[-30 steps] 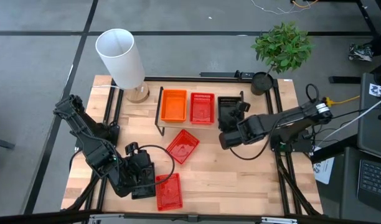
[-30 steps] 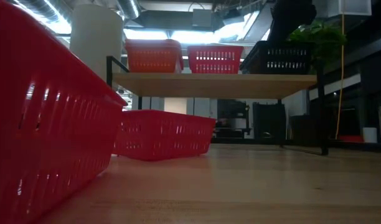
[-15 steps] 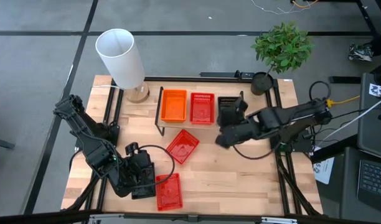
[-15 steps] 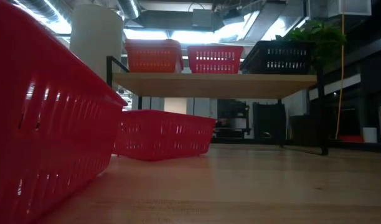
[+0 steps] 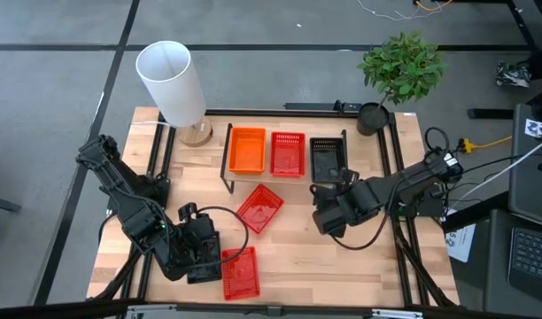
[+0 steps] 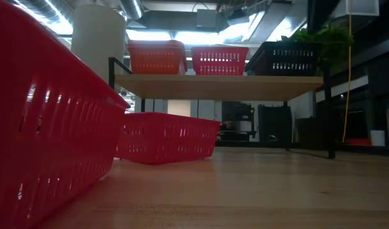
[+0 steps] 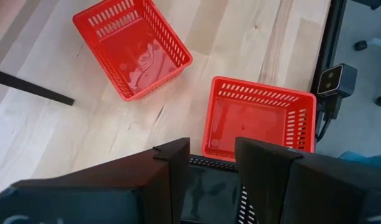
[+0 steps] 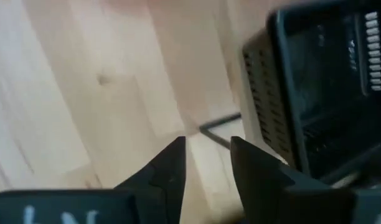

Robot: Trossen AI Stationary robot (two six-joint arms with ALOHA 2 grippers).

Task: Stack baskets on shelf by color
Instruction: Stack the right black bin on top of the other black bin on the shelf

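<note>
Nearest red basket sat by my left gripper

My left gripper (image 5: 200, 252) hovered parted and empty at the table's front edge; the red basket (image 5: 240, 272) lay just right of it, long axis front-to-back.

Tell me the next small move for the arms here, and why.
Probably the right gripper should swing toward the tilted red basket on the table and grasp its rim. It is empty, fingers apart, just off the black basket on the shelf. That basket is the loose one nearest it; the other red basket lies by the left gripper, which waits open.
</note>
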